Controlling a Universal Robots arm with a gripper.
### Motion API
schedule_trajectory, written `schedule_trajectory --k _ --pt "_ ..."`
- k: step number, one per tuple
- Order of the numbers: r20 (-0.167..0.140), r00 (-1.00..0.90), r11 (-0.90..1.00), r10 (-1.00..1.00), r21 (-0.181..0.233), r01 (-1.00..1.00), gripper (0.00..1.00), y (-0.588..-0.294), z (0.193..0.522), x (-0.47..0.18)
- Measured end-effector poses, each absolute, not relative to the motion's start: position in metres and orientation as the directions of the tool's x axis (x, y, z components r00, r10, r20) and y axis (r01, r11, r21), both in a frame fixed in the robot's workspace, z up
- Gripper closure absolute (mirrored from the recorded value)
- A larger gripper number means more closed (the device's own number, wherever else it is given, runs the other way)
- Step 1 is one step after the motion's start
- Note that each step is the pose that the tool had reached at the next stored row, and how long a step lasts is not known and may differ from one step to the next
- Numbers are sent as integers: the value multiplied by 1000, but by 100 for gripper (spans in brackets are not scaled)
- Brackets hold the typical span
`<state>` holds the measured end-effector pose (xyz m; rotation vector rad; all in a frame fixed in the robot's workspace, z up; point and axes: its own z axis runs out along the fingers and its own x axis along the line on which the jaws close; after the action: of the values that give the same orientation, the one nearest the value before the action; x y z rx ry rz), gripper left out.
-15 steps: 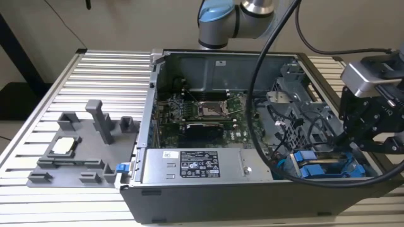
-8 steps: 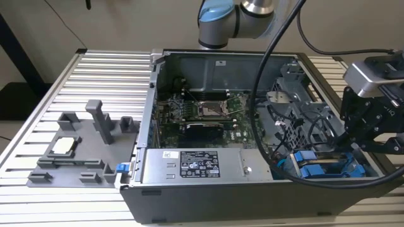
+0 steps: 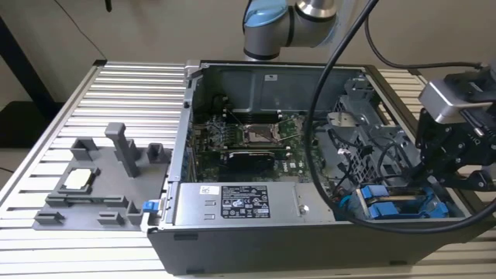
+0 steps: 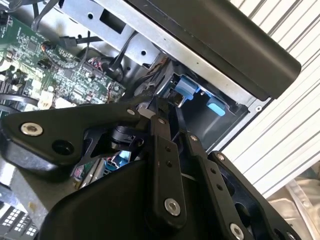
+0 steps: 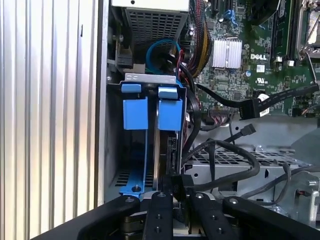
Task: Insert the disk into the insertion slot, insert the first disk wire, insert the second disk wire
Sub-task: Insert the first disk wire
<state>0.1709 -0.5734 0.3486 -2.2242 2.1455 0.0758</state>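
In the exterior view, two blue disk carriers (image 3: 395, 204) sit side by side in the drive cage at the open computer case's near right corner. In the first wrist view, the disk (image 5: 170, 114) in the carrier nearer the motherboard sits in the insertion slot (image 5: 150, 78), its dark edge in line with my gripper (image 5: 179, 189). The second carrier (image 5: 135, 113) stands beside it. My gripper (image 3: 453, 174) hovers over the cage, shut on a black wire connector (image 5: 178, 181) at the disk's end. The connector's black cable (image 5: 220, 146) loops off towards the motherboard. Blue carrier tabs (image 4: 185, 90) show past the fingertips (image 4: 161, 107).
A silver labelled power-supply box (image 3: 236, 203) lies along the case's near side, the motherboard (image 3: 252, 142) behind it. Loose black cables (image 5: 250, 106) cross the case floor. A grey fixture (image 3: 101, 180) with small parts stands on the ribbed table at the exterior view's left.
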Motion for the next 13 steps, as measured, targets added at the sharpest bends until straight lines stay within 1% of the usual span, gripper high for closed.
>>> schedule_trajectory --k 6,13 --pt "-77 32 -32 -997 -2 -999 81 -573 345 171" --pt "-78 26 -26 -997 -2 -1000 81 -575 344 171"
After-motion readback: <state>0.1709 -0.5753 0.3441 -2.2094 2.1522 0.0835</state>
